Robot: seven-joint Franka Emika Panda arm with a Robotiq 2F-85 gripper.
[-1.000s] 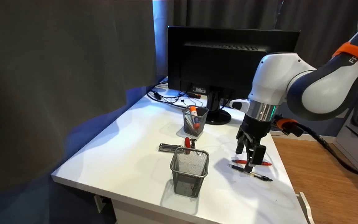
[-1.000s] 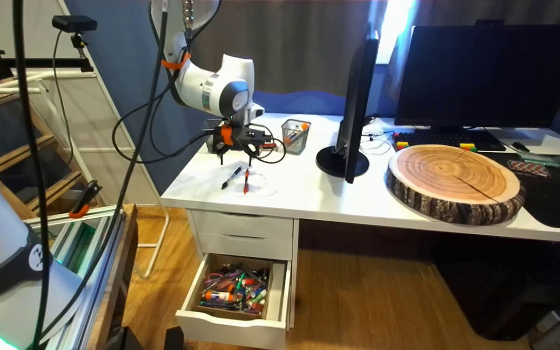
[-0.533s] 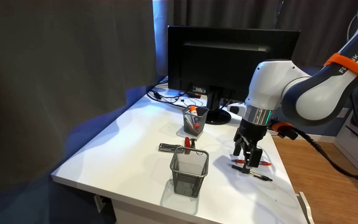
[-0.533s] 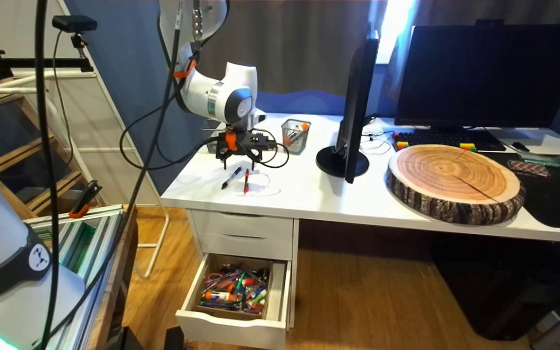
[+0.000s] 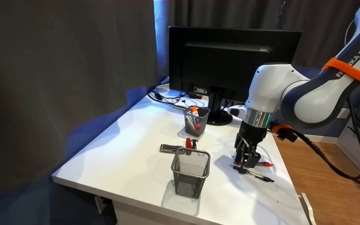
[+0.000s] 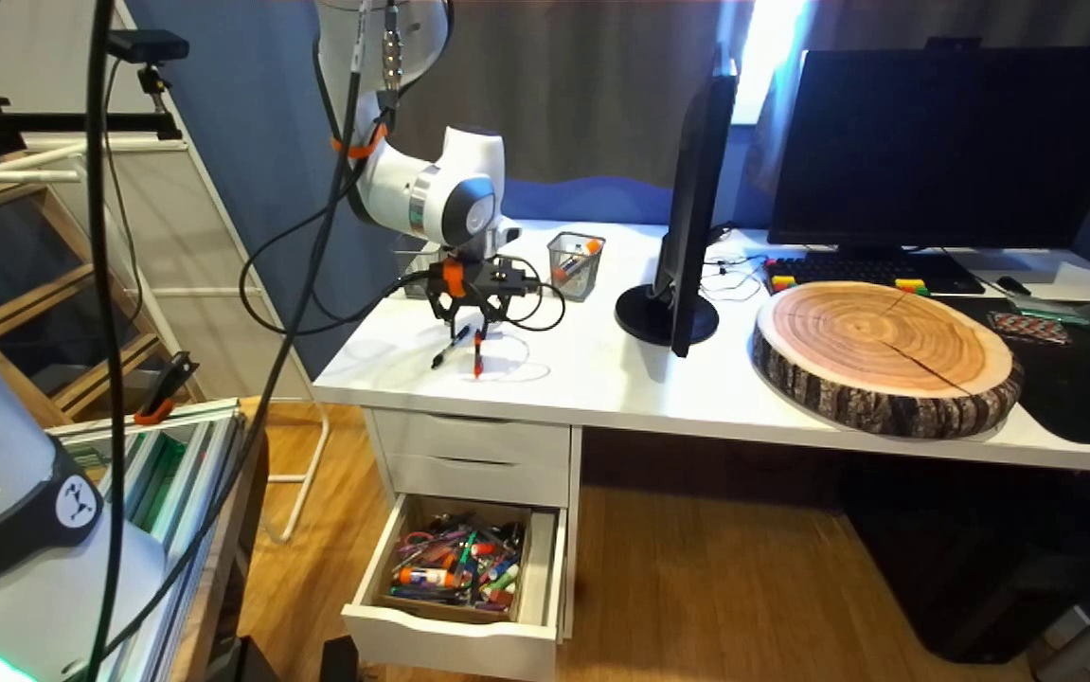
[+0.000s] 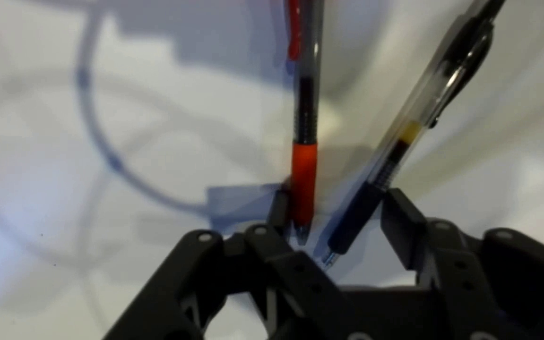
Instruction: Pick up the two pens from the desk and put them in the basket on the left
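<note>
Basket point(image 5: 188, 185) at left in an exterior view, near side of the white desk point(image 5: 129, 175), upright. Well apart to its right, flat on the desk: red pen point(image 5: 265, 164) far, black pen point(image 5: 258, 175) near. Long axes roughly left–right, writing tips toward the basket; the black one's right end slants nearer, so the pair makes a narrow V, tight end left. Gripper point(image 7: 338, 213) sits at that tight end.

Wrist view: left fingertip point(image 7: 279, 212) just beside red grip, then red grip, small gap, black grip, right fingertip point(image 7: 401, 222) just beside that. Contact either side: can't tell. Fingers moderately spread, straddling both pens; by the look of it neither is clamped.

What the next move hangs on: both grips lie between the fingers and the squeeze would run across both long axes. One squeeze could likely gather the pair, rolling them together first. Risk, my guess: not parallel and pinched near the tips, so the right ends may swing or one slips free. Then the carry would go left to the basket; neither pen in it yet.
</note>
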